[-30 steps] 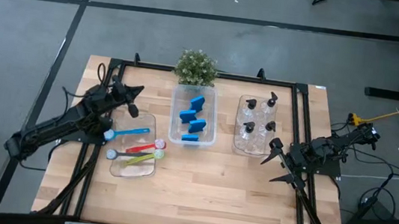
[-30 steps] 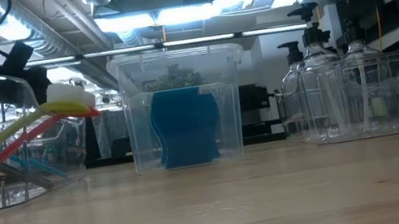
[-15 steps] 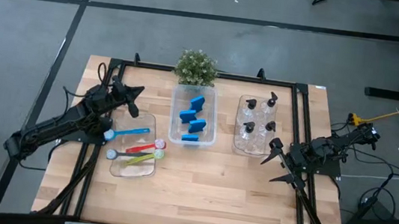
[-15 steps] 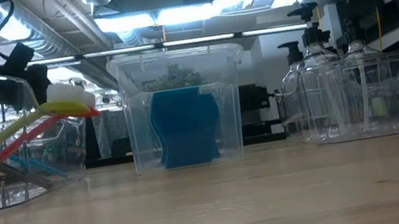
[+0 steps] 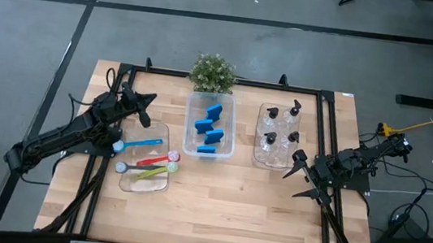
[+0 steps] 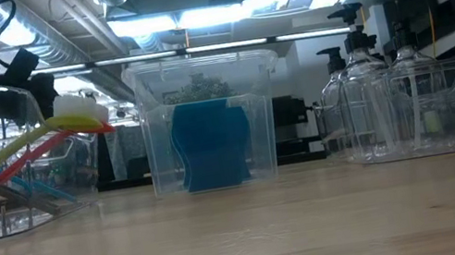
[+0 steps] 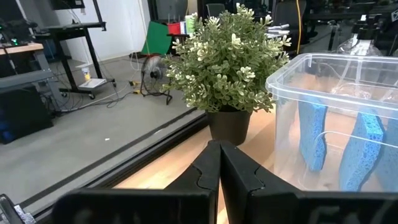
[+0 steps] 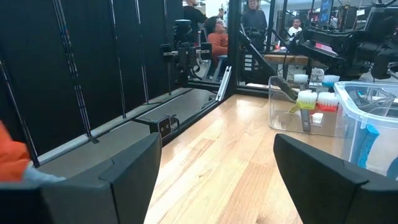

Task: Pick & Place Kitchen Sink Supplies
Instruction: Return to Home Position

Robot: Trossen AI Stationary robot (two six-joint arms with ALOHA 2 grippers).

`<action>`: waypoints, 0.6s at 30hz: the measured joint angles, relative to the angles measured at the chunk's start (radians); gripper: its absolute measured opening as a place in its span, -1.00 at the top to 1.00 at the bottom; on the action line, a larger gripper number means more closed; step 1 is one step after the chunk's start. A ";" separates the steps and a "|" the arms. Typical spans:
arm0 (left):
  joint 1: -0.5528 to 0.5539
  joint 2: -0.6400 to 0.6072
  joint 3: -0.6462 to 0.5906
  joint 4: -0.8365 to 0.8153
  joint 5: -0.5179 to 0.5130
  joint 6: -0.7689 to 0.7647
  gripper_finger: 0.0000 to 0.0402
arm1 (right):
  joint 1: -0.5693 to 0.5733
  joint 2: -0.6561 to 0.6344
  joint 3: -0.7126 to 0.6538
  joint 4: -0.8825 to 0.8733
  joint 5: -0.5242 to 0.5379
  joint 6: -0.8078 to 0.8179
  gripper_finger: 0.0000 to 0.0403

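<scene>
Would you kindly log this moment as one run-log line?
left hand: shut, empty, facing plant | right hand: open, empty, by right bin | brushes: left bin | sponges: middle bin | bottles: right bin

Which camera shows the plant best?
The left wrist view: the plant is close, leaves and pot clear. The high view shows its small top; the low view, a glimpse through a bin; the right wrist view, nothing.
</scene>
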 joint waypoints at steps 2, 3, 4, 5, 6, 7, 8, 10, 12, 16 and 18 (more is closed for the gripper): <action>0.000 0.000 0.000 0.000 0.000 0.000 0.98 | 0.000 0.000 0.000 0.000 0.000 0.001 -0.53; 0.000 0.000 0.000 0.000 0.000 0.000 0.97 | 0.000 0.000 0.000 0.000 0.000 0.000 -0.53; 0.000 0.000 0.000 0.000 0.000 0.000 0.97 | 0.000 0.000 0.000 0.000 0.000 0.000 -0.53; 0.000 0.000 0.000 0.000 0.000 0.000 0.96 | 0.000 0.000 0.000 0.000 0.000 0.000 -0.53; 0.000 0.000 0.000 0.000 0.000 0.000 0.96 | 0.000 0.000 0.000 0.000 0.000 0.001 -0.53; 0.000 0.000 0.000 0.000 0.000 0.000 0.96 | 0.000 0.000 0.000 0.000 0.000 0.001 -0.53; 0.000 0.000 0.000 0.000 0.000 0.000 0.96 | 0.000 0.000 0.000 0.000 0.000 0.001 -0.53; 0.000 0.000 0.000 0.000 0.000 0.000 0.97 | 0.000 0.000 0.000 0.000 0.000 0.000 -0.53; 0.000 0.000 0.000 0.000 0.000 0.000 0.98 | 0.000 0.000 0.000 0.000 0.000 0.002 -0.53; 0.000 0.000 0.000 0.000 0.000 0.000 0.97 | 0.000 0.000 0.000 0.000 0.000 0.001 -0.53; 0.000 0.000 0.000 0.000 0.000 0.000 0.96 | 0.000 0.000 0.000 0.000 0.000 0.001 -0.53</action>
